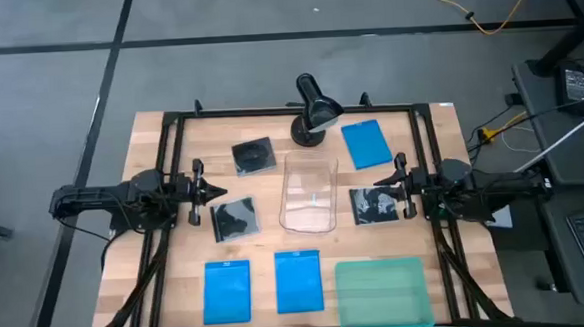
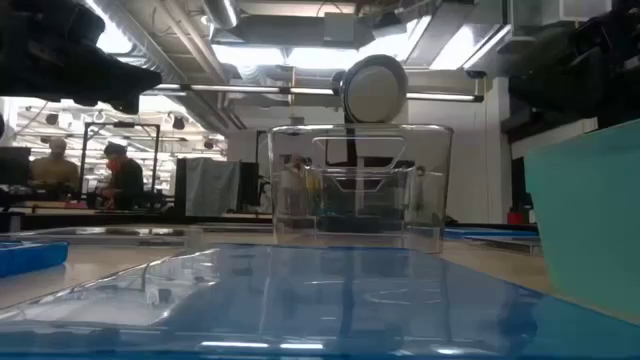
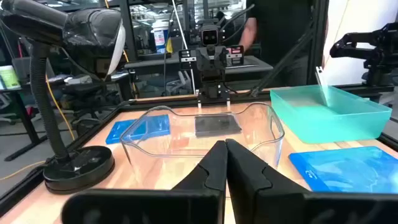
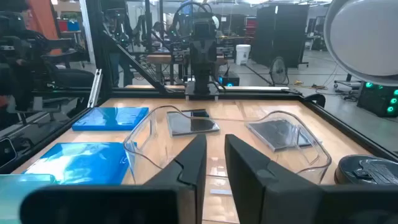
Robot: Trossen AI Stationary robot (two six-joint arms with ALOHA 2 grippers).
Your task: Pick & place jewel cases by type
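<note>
Robotics lab or industrial workshop, exposed ceiling ducts [image 2: 250,75] and strip lights above the rig, people at benches [image 2: 85,170] beyond the table, more arm stations [image 4: 199,37] facing the right gripper, grey concrete floor [image 1: 49,106] around it

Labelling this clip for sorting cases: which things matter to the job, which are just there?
Job: blue cases; black disc cases.
Lying about: clear tub, teal tray, black lamp.
</note>
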